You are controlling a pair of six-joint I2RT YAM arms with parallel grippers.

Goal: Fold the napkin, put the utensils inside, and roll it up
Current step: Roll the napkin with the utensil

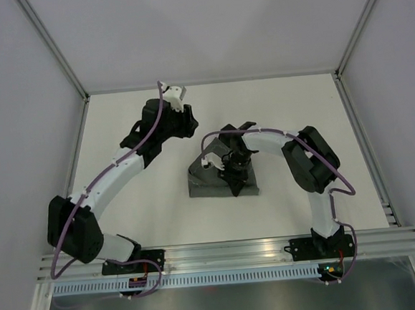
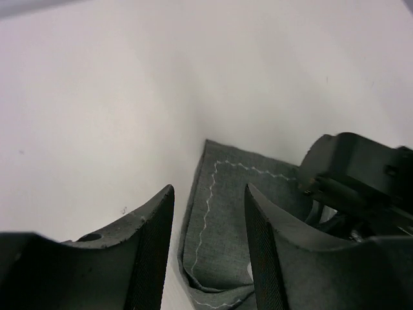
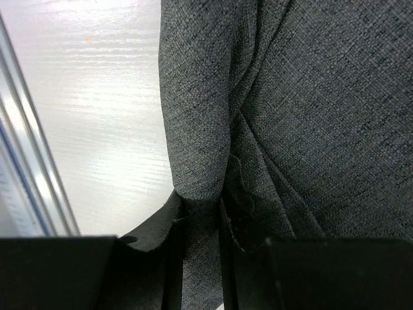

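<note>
The dark grey napkin (image 1: pixel 220 181) lies folded in a rough wedge at the table's middle. My right gripper (image 1: pixel 234 169) stands over it and is shut on a raised fold of the cloth (image 3: pixel 200 161), which fills the narrow gap between its fingers (image 3: pixel 155 226). My left gripper (image 1: pixel 191 127) hovers up and to the left of the napkin, open and holding nothing. In the left wrist view the napkin's corner (image 2: pixel 222 213), with its pale stitched line, shows between and beyond the spread fingers (image 2: pixel 151 239). The utensils are hidden.
The white table (image 1: pixel 134 132) is boxed in by pale walls and metal corner posts (image 1: pixel 51 45). A slotted aluminium rail (image 1: pixel 229 252) runs along the near edge and shows in the right wrist view as a rail (image 3: pixel 26 161). The right arm's wrist (image 2: pixel 361 174) sits close to the left gripper's right side.
</note>
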